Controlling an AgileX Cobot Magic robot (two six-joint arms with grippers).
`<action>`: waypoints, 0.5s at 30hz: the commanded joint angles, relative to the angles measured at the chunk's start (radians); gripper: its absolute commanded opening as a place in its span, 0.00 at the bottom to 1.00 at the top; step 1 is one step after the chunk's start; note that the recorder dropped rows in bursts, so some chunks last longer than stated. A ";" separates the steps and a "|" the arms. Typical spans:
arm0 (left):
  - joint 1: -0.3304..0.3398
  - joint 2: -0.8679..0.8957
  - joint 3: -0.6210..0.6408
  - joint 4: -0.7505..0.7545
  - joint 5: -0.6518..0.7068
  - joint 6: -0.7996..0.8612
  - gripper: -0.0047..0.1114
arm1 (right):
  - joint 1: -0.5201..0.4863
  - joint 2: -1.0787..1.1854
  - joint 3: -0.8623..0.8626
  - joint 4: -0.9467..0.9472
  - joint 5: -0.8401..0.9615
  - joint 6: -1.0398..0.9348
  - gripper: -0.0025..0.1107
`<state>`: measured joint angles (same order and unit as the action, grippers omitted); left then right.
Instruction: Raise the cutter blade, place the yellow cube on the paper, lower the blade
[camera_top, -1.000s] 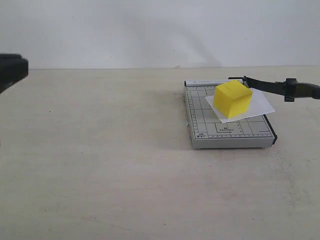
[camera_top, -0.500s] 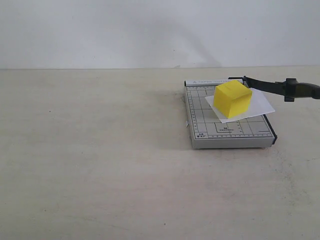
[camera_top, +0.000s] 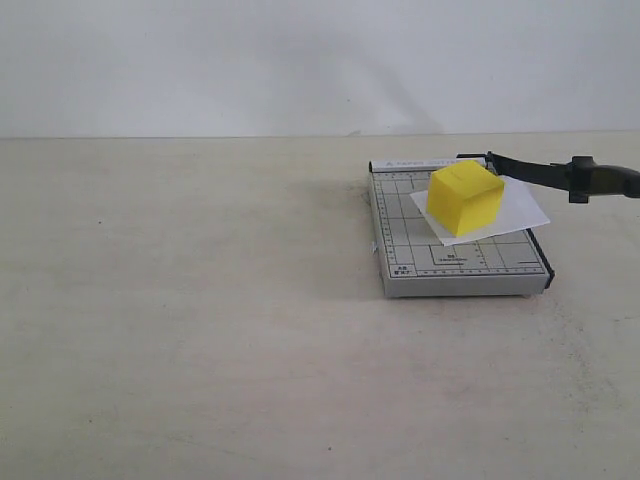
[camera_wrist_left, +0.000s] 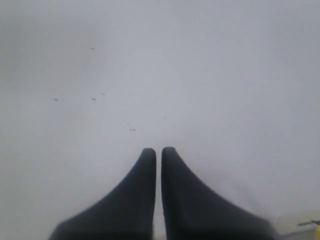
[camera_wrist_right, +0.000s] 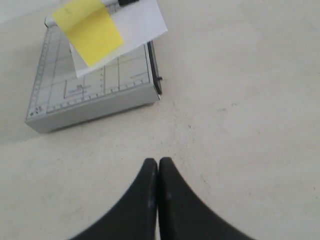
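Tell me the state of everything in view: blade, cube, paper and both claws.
cutter blade: raised, not lowered
paper: flat on the trimmer board, corner overhanging
yellow cube: resting on the paper, free
left claw: shut, empty
right claw: shut, empty

I can read no word, number or brand anywhere in my views. The grey trimmer board (camera_top: 398, 225) has small dark print on its far edge strip and at about 6 o'clock from the yellow cube (camera_top: 465, 197), all too small to read.
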<state>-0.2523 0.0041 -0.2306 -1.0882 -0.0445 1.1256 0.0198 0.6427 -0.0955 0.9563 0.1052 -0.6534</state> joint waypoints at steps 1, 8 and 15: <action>0.003 -0.001 0.030 -0.026 0.097 -0.011 0.08 | 0.002 -0.003 -0.121 0.003 0.011 -0.063 0.02; 0.003 0.005 0.144 -0.016 0.103 -0.002 0.08 | 0.002 -0.003 -0.354 0.003 0.041 -0.400 0.02; 0.003 0.005 0.210 -0.016 0.120 -0.002 0.08 | 0.000 0.149 -0.480 -0.001 0.032 -0.548 0.02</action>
<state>-0.2523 0.0041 -0.0328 -1.1008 0.0711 1.1256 0.0198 0.7065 -0.5363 0.9583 0.1341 -1.1728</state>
